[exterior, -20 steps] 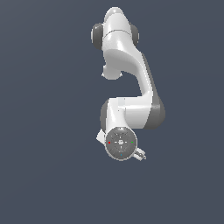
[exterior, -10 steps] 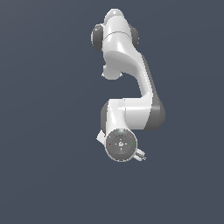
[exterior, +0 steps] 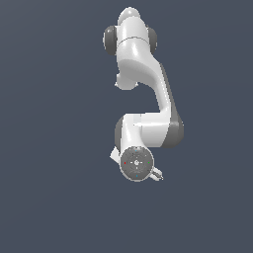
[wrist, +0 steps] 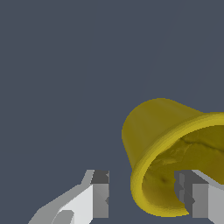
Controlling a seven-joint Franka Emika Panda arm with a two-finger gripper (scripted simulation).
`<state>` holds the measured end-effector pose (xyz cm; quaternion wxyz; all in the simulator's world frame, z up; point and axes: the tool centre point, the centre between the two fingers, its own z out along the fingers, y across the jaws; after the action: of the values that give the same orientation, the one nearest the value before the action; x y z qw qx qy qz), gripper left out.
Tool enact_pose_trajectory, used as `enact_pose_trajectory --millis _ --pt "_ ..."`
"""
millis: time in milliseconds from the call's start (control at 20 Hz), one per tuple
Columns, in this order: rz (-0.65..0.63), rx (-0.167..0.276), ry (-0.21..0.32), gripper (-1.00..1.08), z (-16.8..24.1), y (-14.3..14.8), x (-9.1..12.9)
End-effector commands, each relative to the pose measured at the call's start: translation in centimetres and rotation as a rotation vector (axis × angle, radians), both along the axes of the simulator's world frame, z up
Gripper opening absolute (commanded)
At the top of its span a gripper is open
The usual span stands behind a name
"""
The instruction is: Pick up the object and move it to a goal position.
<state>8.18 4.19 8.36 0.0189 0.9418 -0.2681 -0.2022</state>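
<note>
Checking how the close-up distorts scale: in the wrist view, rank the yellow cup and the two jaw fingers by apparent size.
1. Yellow hollow cup with thin rim band, largest, though closeness inflates it.
2–3. The two white-and-grey fingers: alike, both cropped, so unranked.

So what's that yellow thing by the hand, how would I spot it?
Start in the wrist view at the white hand with its two grey-tipped fingers. Between them sits a tilted yellow cup, hollow, with a thin rim band. It is the only coloured thing against the grey.

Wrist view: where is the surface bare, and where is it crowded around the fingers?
Bare grey surface fills everything beyond the yellow cup and past the far fingertip. It is crowded only at the gripper: one finger sits inside the cup's rim, its wall between the open fingers.
</note>
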Motion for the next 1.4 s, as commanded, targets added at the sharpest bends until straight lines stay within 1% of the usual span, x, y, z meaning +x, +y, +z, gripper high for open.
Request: enact_pose_trajectory --millis 0,250,300,800,950,1150,1350 --pt "-0.001 0.000 0.001 0.28 -0.6 0.0 -0.3" --pt "-0.001 0.000 0.001 0.28 -1.1 0.1 -0.5" --pt "-0.001 0.000 0.001 -1.00 -1.1 0.1 -0.5" --pt "-0.001 0.000 0.001 -1.00 -1.1 0.1 -0.5" --pt "0.001 0.001 -0.011 -1.00 -0.7 0.2 -0.2" --pt "0.011 0.005 -0.060 -1.00 1.0 0.5 0.9" --pt "0.027 0.012 -0.139 -1.00 3.8 1.1 2.5"
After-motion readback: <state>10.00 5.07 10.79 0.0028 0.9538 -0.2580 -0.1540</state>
